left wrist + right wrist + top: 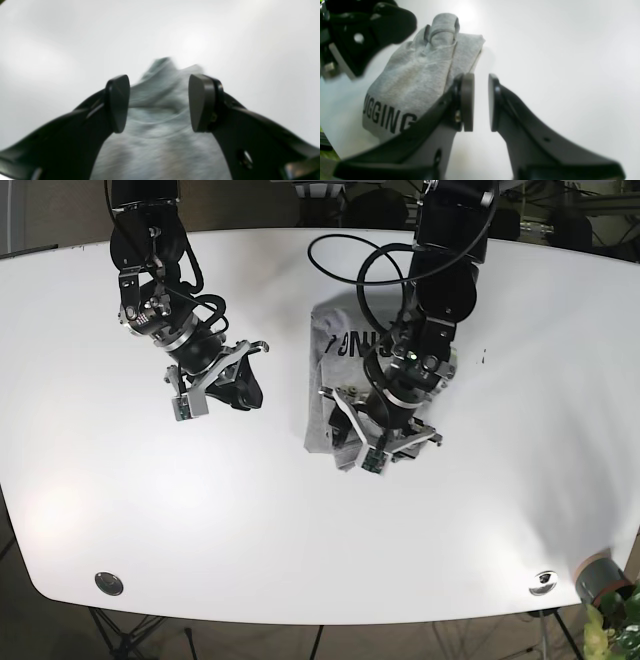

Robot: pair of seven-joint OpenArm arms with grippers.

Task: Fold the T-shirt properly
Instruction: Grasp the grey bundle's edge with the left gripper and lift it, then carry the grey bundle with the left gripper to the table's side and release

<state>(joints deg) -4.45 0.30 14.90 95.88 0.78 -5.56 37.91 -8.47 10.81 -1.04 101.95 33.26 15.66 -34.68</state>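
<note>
Shirt [335, 395], mid-table [300, 530]: soft, light, limp; best gripped at a hem corner. Left end effector [159, 103] released above it; right end effector [481, 102] nearly shut, empty.

You see bright, even overhead light washing the white table [200, 510] nearly shadowless. Glare blooms on it in both wrist views. The left wrist view is motion-blurred, smearing the grey T-shirt [160, 120]. The right wrist view is soft. The base view stays sharp, its background dark.
</note>
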